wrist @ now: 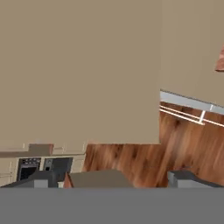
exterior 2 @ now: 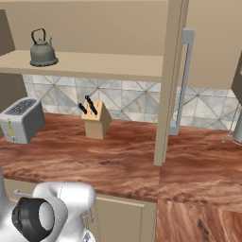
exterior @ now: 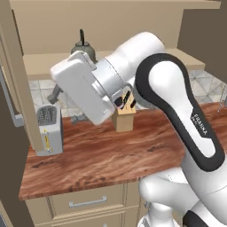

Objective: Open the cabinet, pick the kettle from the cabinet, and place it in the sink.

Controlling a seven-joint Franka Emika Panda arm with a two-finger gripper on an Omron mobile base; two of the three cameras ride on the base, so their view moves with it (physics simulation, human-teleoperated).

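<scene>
The cabinet (exterior 2: 94, 64) stands open, its right door (exterior 2: 168, 80) edge-on with a long grey handle (exterior 2: 185, 80). The grey kettle (exterior 2: 42, 49) with its dark arched handle sits upright on the cabinet's floor board at the left. In the left base view the kettle (exterior: 83, 46) shows just above and behind my white hand. My gripper (exterior: 66, 106) hangs over the counter in front of and below the kettle, apart from it. In the hand view the gripper (wrist: 114, 179) is open with nothing between its wide-set fingertips (wrist: 41, 179), facing a beige panel. The sink is out of view.
A grey toaster (exterior 2: 21, 120) and a wooden knife block (exterior 2: 96, 120) stand on the wood counter (exterior 2: 118, 160) under the cabinet. The left door (exterior: 15, 80) juts out at the left. A thin wire stand (exterior 2: 234, 127) sits at the far right. Drawers (exterior: 86, 201) lie below.
</scene>
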